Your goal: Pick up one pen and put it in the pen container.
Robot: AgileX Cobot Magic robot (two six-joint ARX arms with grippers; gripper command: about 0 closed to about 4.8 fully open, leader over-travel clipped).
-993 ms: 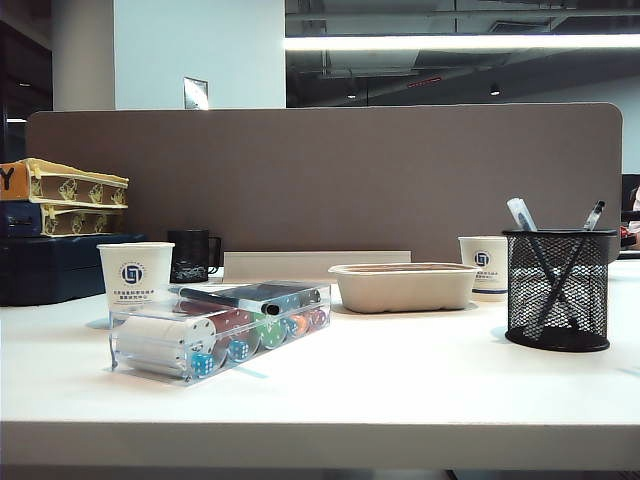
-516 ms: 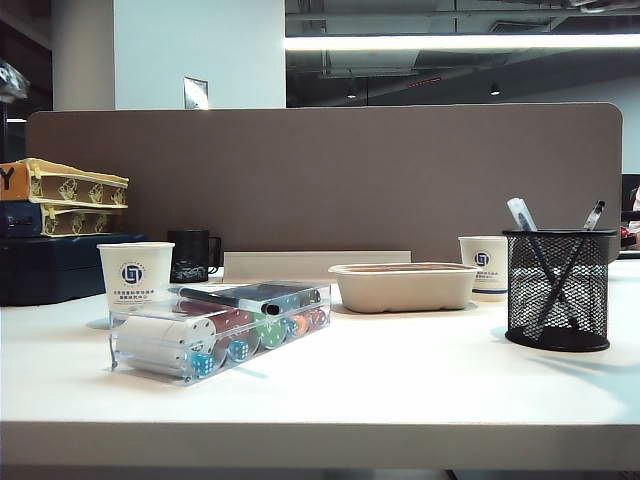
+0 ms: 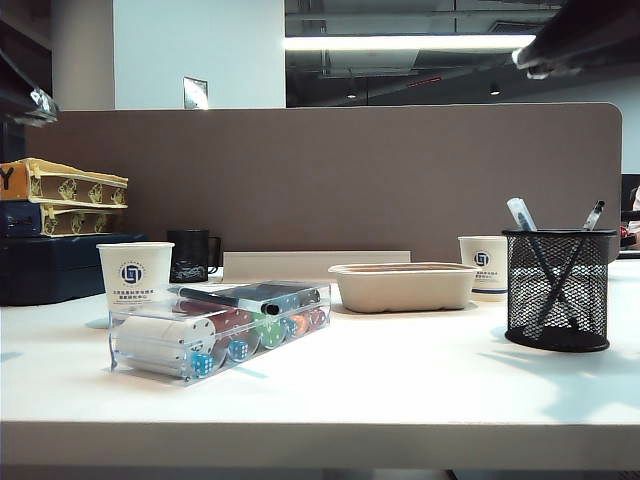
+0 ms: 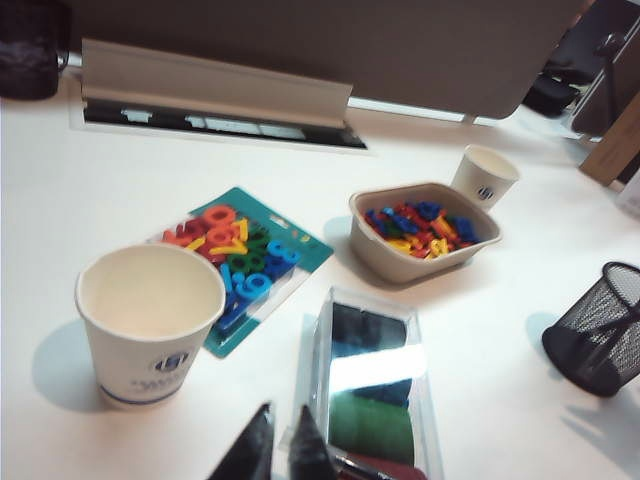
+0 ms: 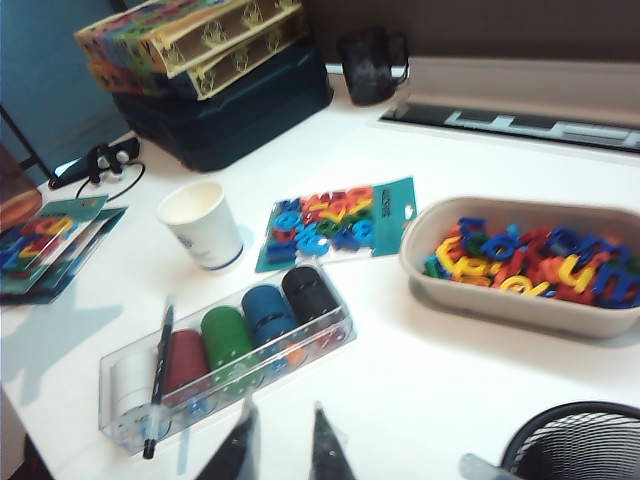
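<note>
Lying across the clear box (image 5: 225, 365) of colored rolls, the pen (image 5: 158, 380) is far from the pen container (image 5: 580, 440), while both left gripper (image 4: 278, 445) and right gripper (image 5: 280, 440) hang above with jaws slightly apart, holding nothing.

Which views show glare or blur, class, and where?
Left wrist view: white glare on the clear case lid, left tool blurred. Right wrist view: soft overall, right tool blurred. Exterior view: sharp table objects, bright ceiling strip light.
</note>
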